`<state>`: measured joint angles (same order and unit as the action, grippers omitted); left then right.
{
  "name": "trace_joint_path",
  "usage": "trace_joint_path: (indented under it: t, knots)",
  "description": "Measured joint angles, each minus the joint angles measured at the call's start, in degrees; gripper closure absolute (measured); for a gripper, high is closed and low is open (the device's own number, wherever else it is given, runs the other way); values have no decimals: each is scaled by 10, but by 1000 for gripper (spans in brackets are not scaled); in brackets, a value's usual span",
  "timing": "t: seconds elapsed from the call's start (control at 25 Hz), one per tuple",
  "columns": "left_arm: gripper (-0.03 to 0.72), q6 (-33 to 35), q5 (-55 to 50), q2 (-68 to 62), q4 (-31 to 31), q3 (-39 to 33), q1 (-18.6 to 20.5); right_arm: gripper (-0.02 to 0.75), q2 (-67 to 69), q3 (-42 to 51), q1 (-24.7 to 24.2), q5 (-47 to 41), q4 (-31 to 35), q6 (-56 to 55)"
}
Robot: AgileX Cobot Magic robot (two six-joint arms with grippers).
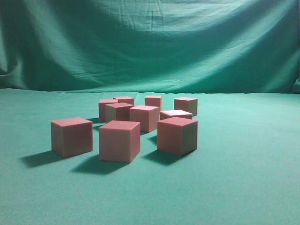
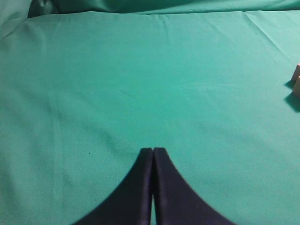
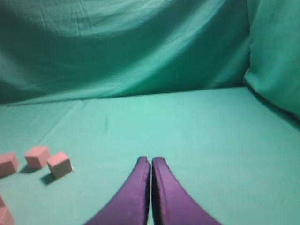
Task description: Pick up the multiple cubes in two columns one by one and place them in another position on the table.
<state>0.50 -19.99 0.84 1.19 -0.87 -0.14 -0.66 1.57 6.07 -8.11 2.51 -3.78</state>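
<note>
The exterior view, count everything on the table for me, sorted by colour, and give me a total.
Pinkish-red cubes: 10
Other colours: 0
Total: 10, all resting on the green table; no pincer shows in that view.

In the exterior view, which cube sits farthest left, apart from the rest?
The front-left cube on the table. It stands alone at the left edge of the group, with a clear strip of green cloth between it and its neighbour, the front-middle cube.
</note>
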Motion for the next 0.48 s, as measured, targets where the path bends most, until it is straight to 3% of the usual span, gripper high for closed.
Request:
trace_joint_path:
  t: [0.28,0.48]
  knots:
    - [688,0,0,0,0,0,0,738,0,0,0,-113,0,0]
    - [688,0,0,0,0,0,0,738,0,1,0,-141,0,0]
